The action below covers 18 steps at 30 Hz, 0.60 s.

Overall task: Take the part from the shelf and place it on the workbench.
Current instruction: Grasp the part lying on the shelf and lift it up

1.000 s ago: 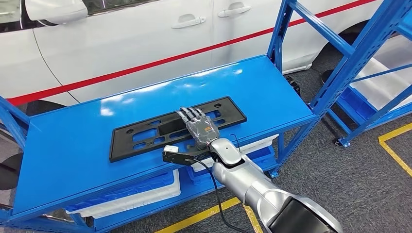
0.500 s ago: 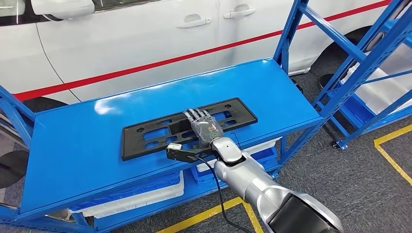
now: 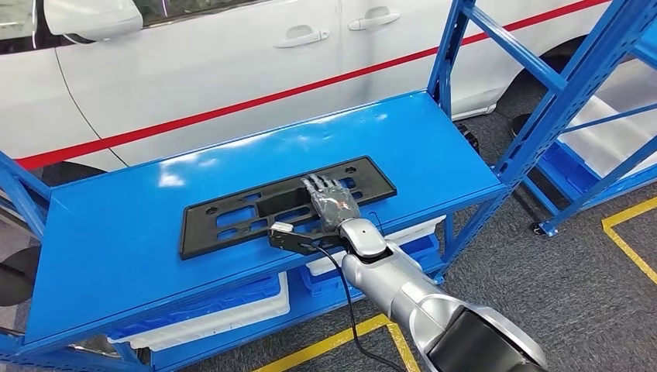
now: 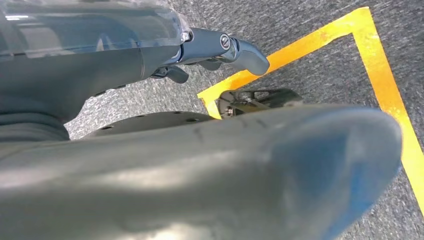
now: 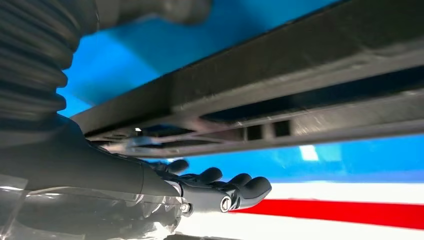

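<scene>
Behind the blue workbench you have a white car, glossy, with a red stripe along its doors and two door handles showing. The floor around the workbench is grey carpet with yellow tape lines. To the workbench's far right stands a blue steel rack with slanted braces and a pale shelf board. The workbench itself is painted sheet metal, smooth and shiny enough to throw glare, with white bins tucked under its top.

The part lies flat near the middle of the workbench top: a long, black, matte plastic plate with rectangular cut-outs and small round holes, much like a licence plate holder. Your right hand lies palm-down on the part's right half, fingers stretched flat and close together, gripping nothing. The right wrist view shows those dark fingers extended beside the part's ribbed edge.

Your left hand hangs over the carpet away from the workbench; you can see a few fingers extended, and it is open.
</scene>
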Tool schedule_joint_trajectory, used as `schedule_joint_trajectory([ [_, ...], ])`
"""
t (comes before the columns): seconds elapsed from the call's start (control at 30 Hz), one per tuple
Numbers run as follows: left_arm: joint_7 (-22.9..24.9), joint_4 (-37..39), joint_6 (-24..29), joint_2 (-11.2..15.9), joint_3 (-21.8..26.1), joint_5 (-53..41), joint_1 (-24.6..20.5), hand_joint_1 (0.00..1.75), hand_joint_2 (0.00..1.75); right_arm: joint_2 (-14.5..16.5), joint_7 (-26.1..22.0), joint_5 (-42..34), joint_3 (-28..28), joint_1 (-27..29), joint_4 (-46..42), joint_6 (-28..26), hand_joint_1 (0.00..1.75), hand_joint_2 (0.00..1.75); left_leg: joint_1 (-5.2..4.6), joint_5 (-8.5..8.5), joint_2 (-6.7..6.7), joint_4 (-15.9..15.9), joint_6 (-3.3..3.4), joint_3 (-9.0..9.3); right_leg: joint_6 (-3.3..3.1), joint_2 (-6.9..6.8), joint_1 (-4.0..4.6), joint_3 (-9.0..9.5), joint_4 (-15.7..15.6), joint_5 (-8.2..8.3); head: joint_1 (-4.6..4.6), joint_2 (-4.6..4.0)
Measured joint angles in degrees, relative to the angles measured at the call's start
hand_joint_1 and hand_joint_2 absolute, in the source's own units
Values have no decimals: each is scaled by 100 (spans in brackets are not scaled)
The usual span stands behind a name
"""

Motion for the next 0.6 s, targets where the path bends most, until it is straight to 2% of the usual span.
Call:
schedule_joint_trajectory([
  [0.03, -17, 0, -2, 1, 0, -1, 3, 0, 0, -7, 40, -16, -15, 1, 20, 16, 175, 175, 18, 116, 1, -102, -16, 51, 5, 1, -5, 0, 9, -3, 1, 0],
  [0.1, -54, 0, -4, 5, 0, -1, -3, 0, 0, -27, 103, -41, -53, -18, 46, 43, 175, 175, 54, 475, 3, -783, -34, 384, 36, 5, -18, -4, 47, -23, 0, 0],
  [0.13, -67, 0, -6, 8, 0, -1, -10, 0, 0, -39, 116, -48, -74, -37, 55, 50, 175, 175, 54, 579, 0, -1117, -21, 546, 63, 8, -14, -15, 78, -39, 1, 0],
  [0.17, -73, 0, -9, 9, 0, -1, -16, 0, 0, -51, 121, -52, -96, -58, 62, 51, 175, 175, 48, 630, -2, -1341, 9, 654, 96, 10, -9, -27, 98, -48, 4, 0],
  [0.2, -77, 1, -12, 9, 0, -1, -18, 0, 0, -63, 123, -56, -115, -75, 69, 53, 175, 175, 34, 620, -5, -1435, 47, 697, 127, 11, -4, -37, 107, -49, 5, 0],
  [0.3, -86, 2, -13, 14, 0, 4, -12, 0, 0, -91, 177, -64, -161, -85, 93, 65, 175, 175, 12, 649, -2, -1485, 181, 710, 221, 11, -18, -61, 135, -71, 6, 0],
  [0.37, -91, 2, -10, 18, 0, 11, -21, 0, 0, -122, 256, -72, -198, -77, 108, 59, 175, 175, 19, 683, 5, -1525, 258, 715, 274, 9, -37, -215, 468, -290, 7, 0],
  [0.43, -93, 2, -10, 22, 0, 16, -27, 0, 0, -171, 305, -78, -251, -74, 123, 44, 175, 175, 7, 689, 7, -1528, 296, 707, 304, 6, -48, -554, 1179, -636, 9, 0],
  [0.47, -92, 2, -10, 23, -1, 17, -25, 0, 0, -196, 323, -82, -279, -72, 131, 37, 175, 175, 0, 688, 6, -1526, 303, 706, 312, 6, -52, -713, 1504, -747, 9, 0],
  [0.5, -92, 2, -11, 25, -1, 18, -22, 0, 0, -219, 337, -86, -305, -71, 137, 32, 175, 175, -4, 686, 4, -1525, 306, 708, 313, 6, -55, -798, 1669, -757, 9, 0],
  [0.53, -91, 2, -12, 26, -2, 19, -20, 0, 0, -238, 351, -92, -329, -72, 142, 27, 175, 175, -7, 684, 0, -1524, 308, 713, 305, 6, -56, -778, 1620, -662, 9, 0],
  [0.6, -91, 2, -18, 27, -7, 20, -21, 0, 0, -265, 396, -111, -386, -81, 146, 10, 175, 175, -9, 675, -11, -1522, 300, 731, 262, 5, -51, -454, 975, -285, 10, 0],
])
